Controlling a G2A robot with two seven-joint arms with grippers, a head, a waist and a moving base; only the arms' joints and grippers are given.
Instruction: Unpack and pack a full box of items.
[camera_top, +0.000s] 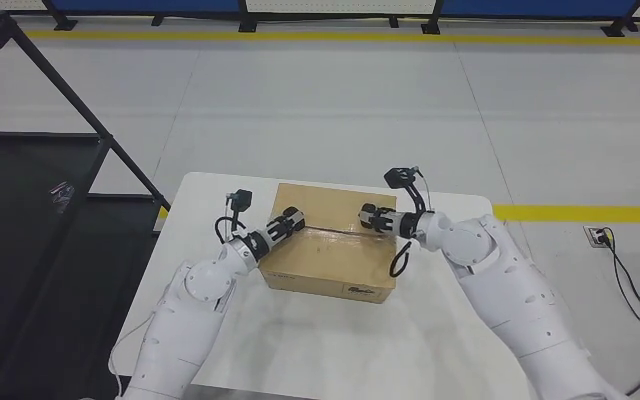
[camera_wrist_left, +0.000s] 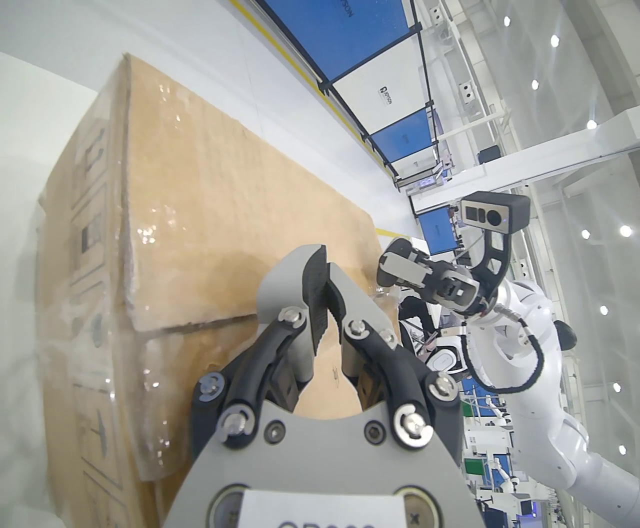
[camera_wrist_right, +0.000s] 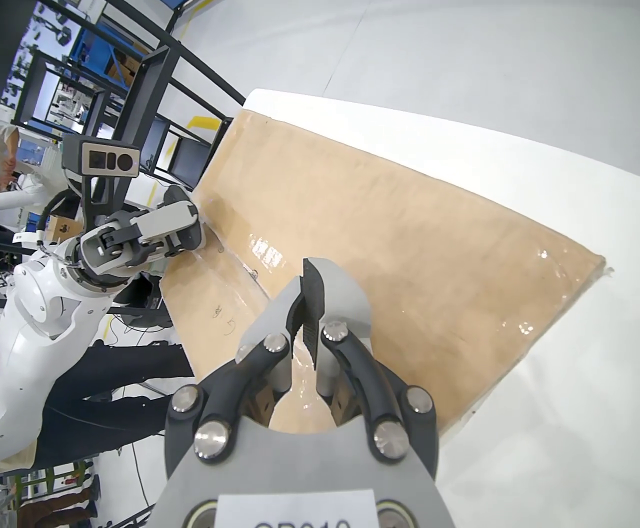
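**Operator:** What is the biggest thing in front of me?

**Spotter:** Your white desk (camera_top: 420, 340). It takes up the lower middle of the top view.

**Operator:** And the box?

**Spotter:** Your cardboard box (camera_top: 330, 260) sits flat on the desk, in the middle of the frame and towards the desk's far edge. Its flaps are down and they meet in a seam running left to right across the lid. Glossy clear tape (camera_wrist_right: 262, 250) lies along that seam and wraps over the ends.

**Operator:** Where are my arms?

**Spotter:** Both come up from the bottom corners of the frame and end over the lid. Your left gripper (camera_top: 291, 220) is at the box's left edge, right over the end of the seam. Your right gripper (camera_top: 368, 217) is over the seam too, towards the box's right side. The two face each other across the lid, well apart.

**Operator:** How do the jaws stand?

**Spotter:** On your left the jaws are drawn together with only a sliver between the pads, and nothing is in them. On your right the pads are pressed closed and hold nothing that I can see.
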